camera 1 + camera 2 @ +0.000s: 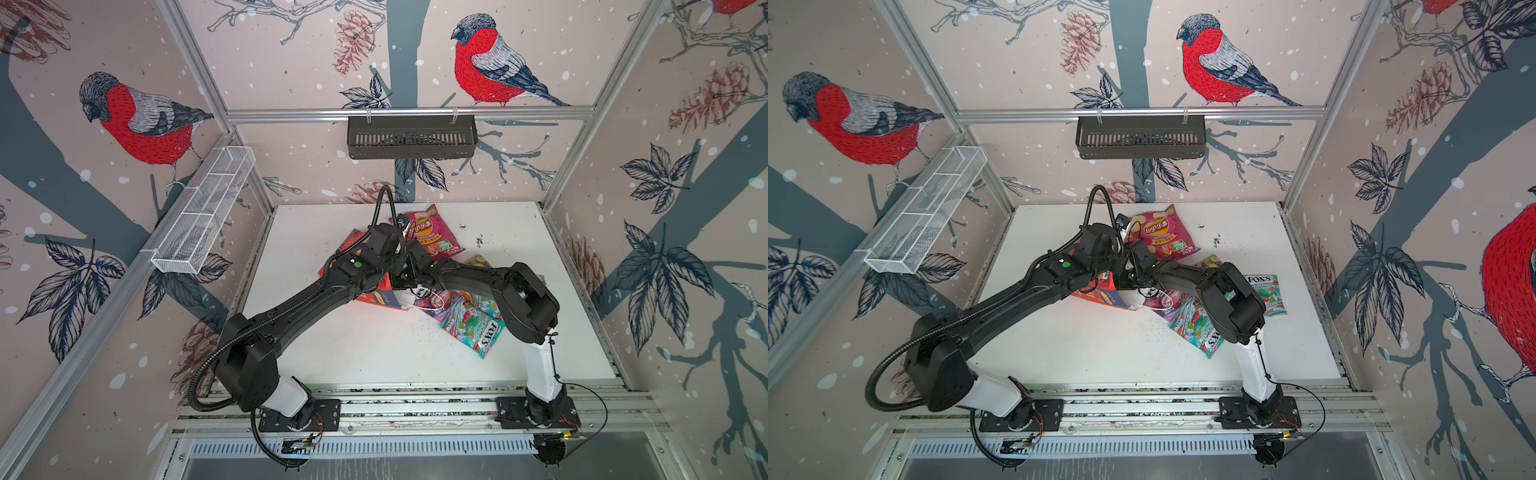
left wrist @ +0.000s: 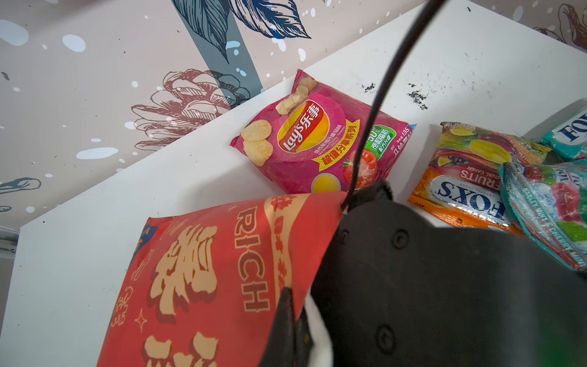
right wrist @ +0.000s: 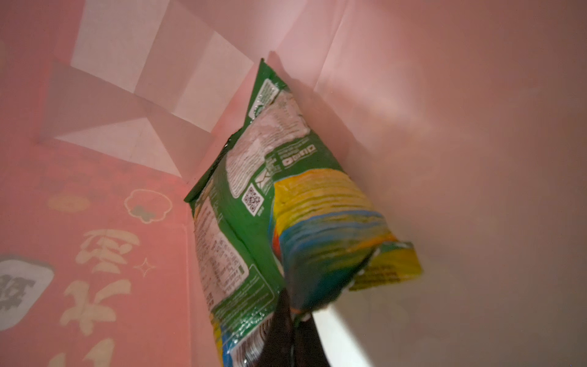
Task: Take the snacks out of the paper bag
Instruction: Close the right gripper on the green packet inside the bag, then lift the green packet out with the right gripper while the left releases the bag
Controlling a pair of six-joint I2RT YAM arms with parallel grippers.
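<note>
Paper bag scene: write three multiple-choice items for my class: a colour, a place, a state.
1. The chip bag is: A pink, B blue, C black.
2. The green pack is: A on the chip bag, B inside the paper bag, C under the chip bag.
3. The right gripper is: A open, B shut on the chip bag, C shut on the green pack.
Answers: 1 A, its wrapper shows pink; 2 B, the bag's inner walls surround it in the right wrist view; 3 C, the jaws pinch the pack's edge.
</note>
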